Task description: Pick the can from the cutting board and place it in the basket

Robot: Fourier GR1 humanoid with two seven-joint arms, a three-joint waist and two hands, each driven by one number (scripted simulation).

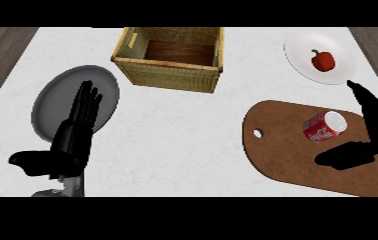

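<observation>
Nothing of the task is done as yet, by the look of things: the red soda can with a white top (324, 126) stands upright on the brown wooden cutting board (284, 146), near the counter's right edge, and the square woven wicker basket (171, 74) at the far edge of the white marble counter (184, 134) holds nothing. Grasping, lifting, carrying and setting down all remain. The right hand (353, 151) is spread wide around the can without touching it, one finger reaching past its far right side and the thumb lying just beside its near side. The left hand (74, 134) rests open, fingers straight, over the grey round plate (63, 91) at the left edge. A white round plate (306, 46) with a red bell pepper (322, 60) sits at the far right corner.
</observation>
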